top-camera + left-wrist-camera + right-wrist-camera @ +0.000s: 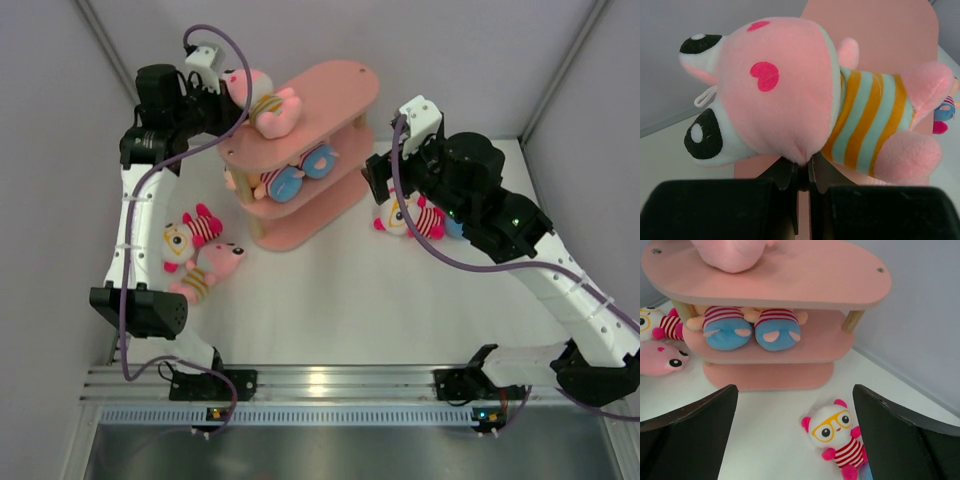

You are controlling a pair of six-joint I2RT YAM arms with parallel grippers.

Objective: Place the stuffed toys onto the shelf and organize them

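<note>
The pink three-tier shelf [335, 85] stands at the table's back centre. My left gripper [222, 92] is shut on the head of a pink toy with a yellow-striped body [268, 108], which lies on the left end of the top board. The left wrist view shows the jaws [804, 167] pinching the toy's head [785, 95] over the board [880, 35]. My right gripper [383, 188] is open and empty, above a white toy with yellow glasses [405, 220] on the table right of the shelf; this toy also shows between the fingers in the right wrist view [835, 432].
Two toys with round blue bottoms lie on the middle tier [825, 340]. A white glasses toy [190, 232] and a pink toy [210, 268] lie on the table left of the shelf. Grey walls close in the table on three sides.
</note>
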